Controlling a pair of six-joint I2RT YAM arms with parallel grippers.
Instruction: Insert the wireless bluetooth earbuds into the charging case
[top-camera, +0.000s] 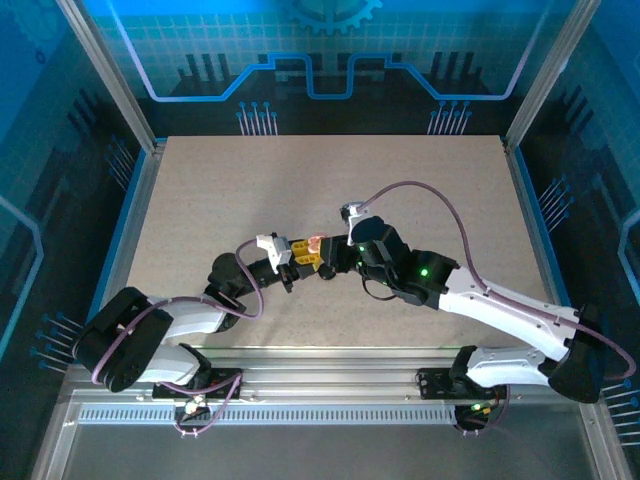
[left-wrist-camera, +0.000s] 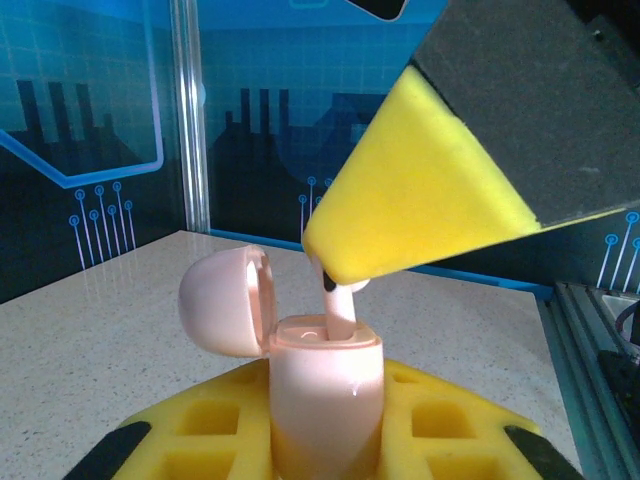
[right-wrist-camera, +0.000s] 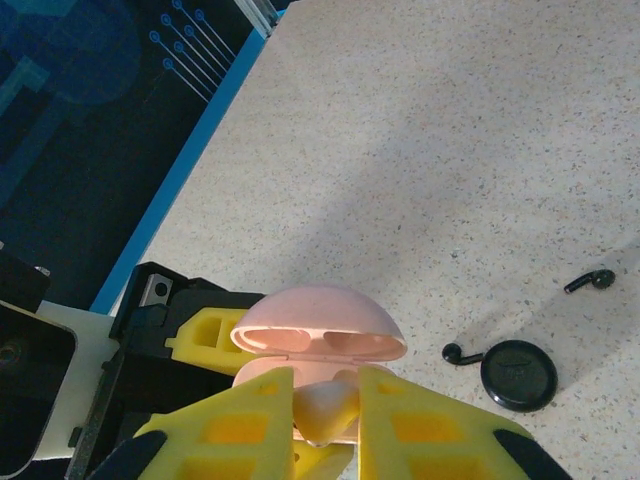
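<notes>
The charging case (left-wrist-camera: 325, 385), a pale-pink case, stands upright with its lid (left-wrist-camera: 225, 300) swung open to the left. My left gripper (left-wrist-camera: 325, 445) is shut on the case's lower body. A whitish earbud (left-wrist-camera: 340, 305) has its stem down in one of the case's wells. My right gripper (right-wrist-camera: 326, 415) is shut on the earbud's head (right-wrist-camera: 328, 408), just in front of the open lid (right-wrist-camera: 320, 322). From above, the two grippers meet over the middle of the table, left gripper (top-camera: 303, 258) and right gripper (top-camera: 335, 258), with the pink case (top-camera: 315, 244) between them.
A black round disc (right-wrist-camera: 519, 375) lies on the speckled table (right-wrist-camera: 450, 150) to the right of the case, with two small black stemmed pieces (right-wrist-camera: 590, 281) (right-wrist-camera: 457, 354) near it. Blue-lit walls and metal rails (top-camera: 140, 200) fence the table.
</notes>
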